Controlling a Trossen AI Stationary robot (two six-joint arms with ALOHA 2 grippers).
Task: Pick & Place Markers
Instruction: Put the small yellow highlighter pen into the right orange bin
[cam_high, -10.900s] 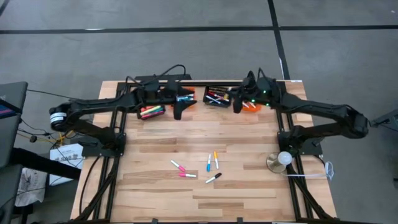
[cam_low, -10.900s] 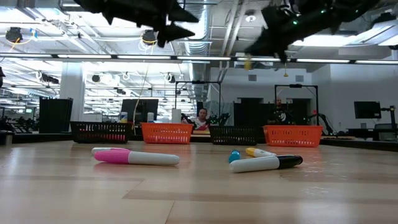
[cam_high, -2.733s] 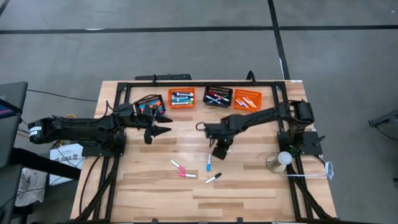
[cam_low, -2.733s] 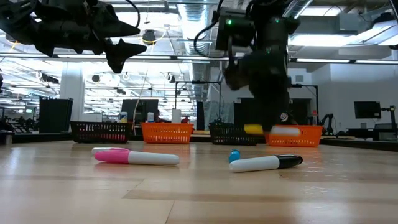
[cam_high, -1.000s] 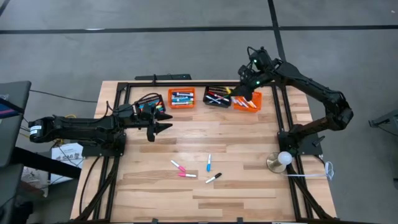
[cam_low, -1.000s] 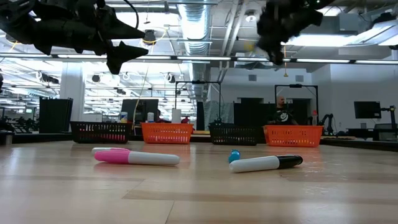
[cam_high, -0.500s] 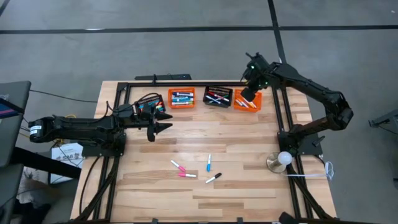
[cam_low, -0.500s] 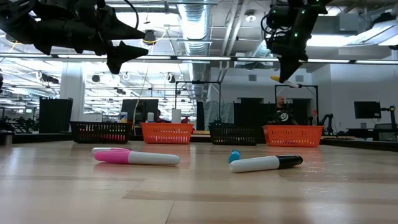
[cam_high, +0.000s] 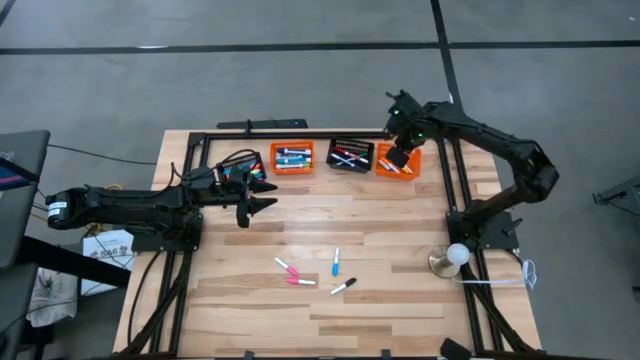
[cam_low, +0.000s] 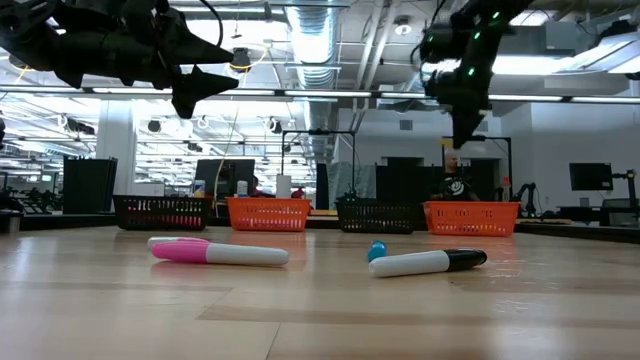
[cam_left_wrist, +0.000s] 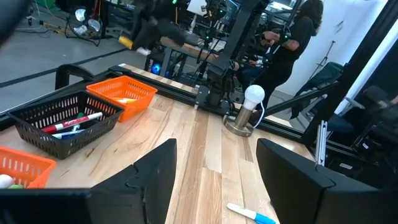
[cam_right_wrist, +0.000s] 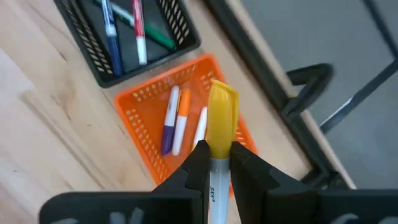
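Writing: small dark print runs along the white barrel of the yellow-capped marker (cam_right_wrist: 219, 134); too small to read.
Held marker: yellow cap, white barrel, cap pointing away from the wrist, pinched between the fingers of the right gripper (cam_right_wrist: 216, 163).
Right gripper: clenched on the yellow-capped marker, hanging above the far-right orange basket (cam_high: 398, 162).
Far-right orange basket: at the bench's back edge; holds a purple, an orange and a white marker lying side by side.
Black basket (cam_high: 350, 156): just left of the far-right orange basket; holds red, blue and green markers.
Second orange basket (cam_high: 292, 157): further left of it; markers inside.
Left gripper (cam_high: 257, 203): well left of the far-right orange basket, above bare bench (cam_high: 400, 300), fingers spread and grasping nothing.
Loose markers: well in front of the far-right orange basket lie two pink markers (cam_high: 294, 274), a blue marker (cam_high: 335, 262) and a black-capped marker (cam_high: 343, 286) with a white barrel.
Lamp (cam_high: 452, 259): right front of the bench.
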